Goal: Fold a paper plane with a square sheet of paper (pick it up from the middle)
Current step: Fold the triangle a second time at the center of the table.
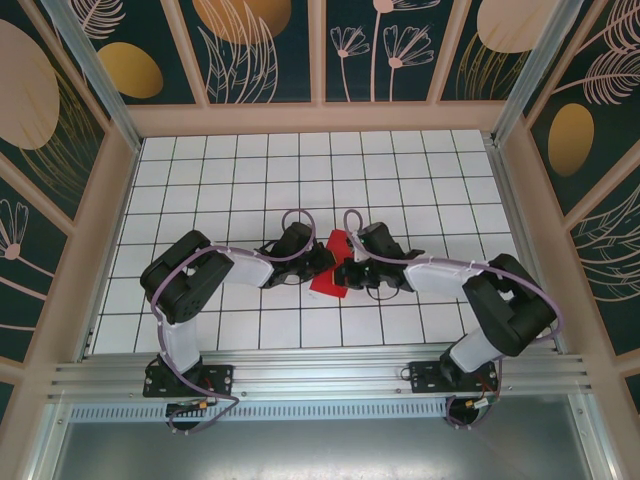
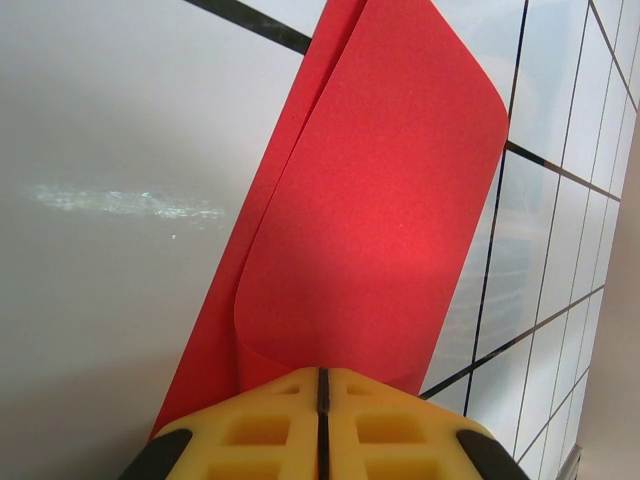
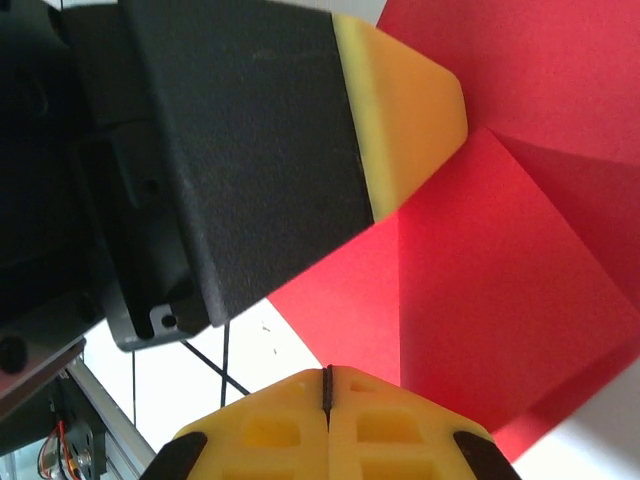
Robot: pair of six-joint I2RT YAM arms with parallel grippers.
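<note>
The square sheet of paper (image 1: 331, 268) is a creased red wedge lying on the white grid table between both arms. In the left wrist view the red paper (image 2: 370, 200) runs away from my yellow fingertips, its upper layer curled over a lower one. My left gripper (image 2: 322, 376) is shut, and the paper comes out from its tips. In the right wrist view my right gripper (image 3: 326, 373) is shut too, with the edge of the folded red paper (image 3: 480, 290) meeting its seam. The left gripper's black and yellow finger (image 3: 400, 110) rests on the paper just above. From above, the left gripper (image 1: 322, 262) and right gripper (image 1: 349, 270) face each other across the wedge.
The white grid table (image 1: 300, 180) spreads behind the arms. Wooden-framed patterned walls (image 1: 320, 50) close in the back and both sides. A metal rail (image 1: 320, 375) carrying the arm bases runs along the near edge.
</note>
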